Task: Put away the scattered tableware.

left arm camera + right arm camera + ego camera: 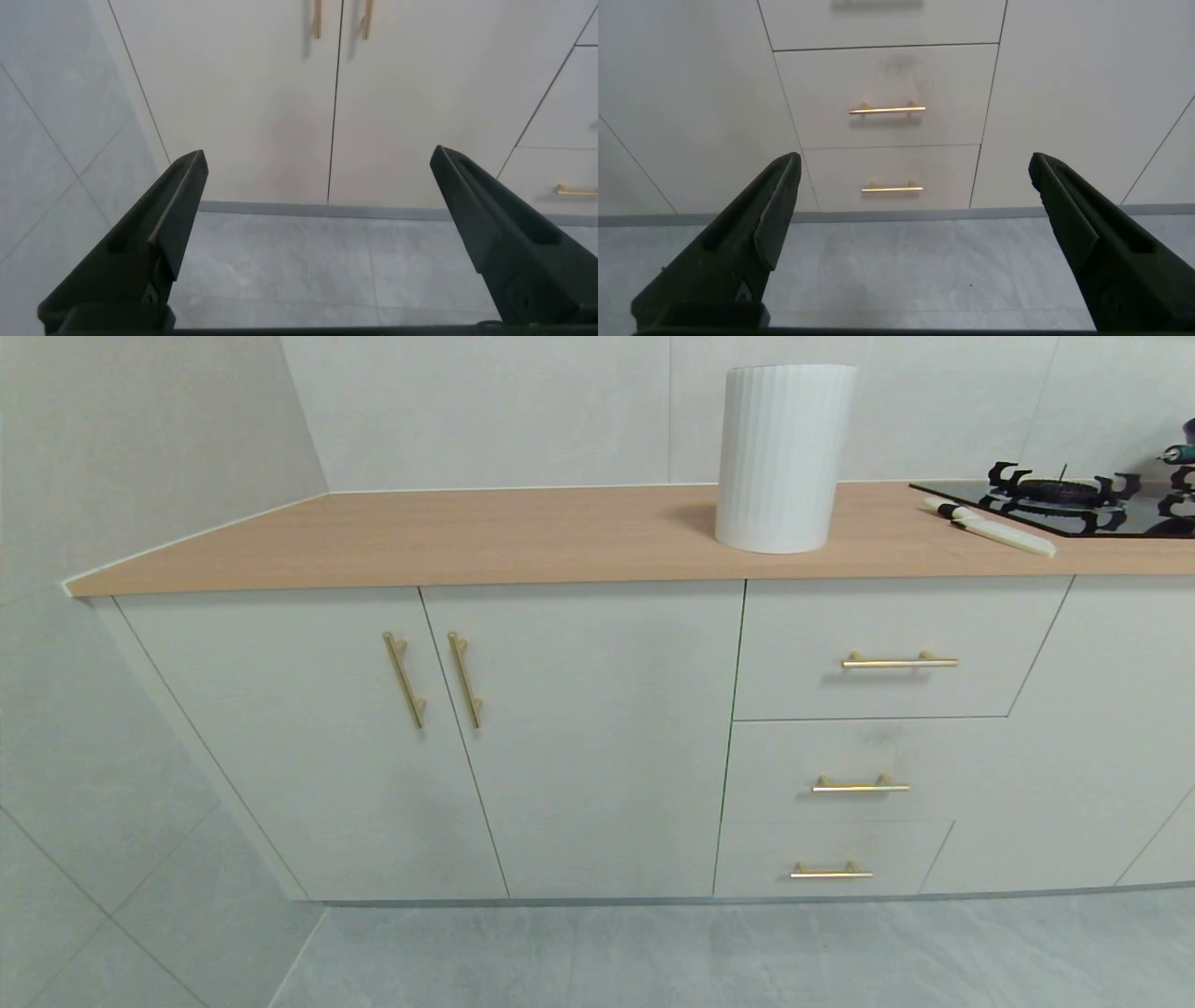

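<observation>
A white knife with a dark band (pixel 991 525) lies on the wooden countertop (pixel 448 534) at the right, beside the stove. A tall white ribbed holder (pixel 782 457) stands upright on the counter left of it. My left gripper (pixel 318 177) is open and holds nothing; it hangs low over the floor facing the two cabinet doors (pixel 332 93). My right gripper (pixel 915 177) is open too, nothing between its fingers, low before the lower drawers (pixel 887 110).
A black gas hob (pixel 1074 504) sits at the counter's far right. Below are two doors with gold handles (pixel 434 679) and three drawers with gold bar handles (pixel 899 661). Tiled walls close off the left side; grey tile floor (pixel 653 952) lies in front.
</observation>
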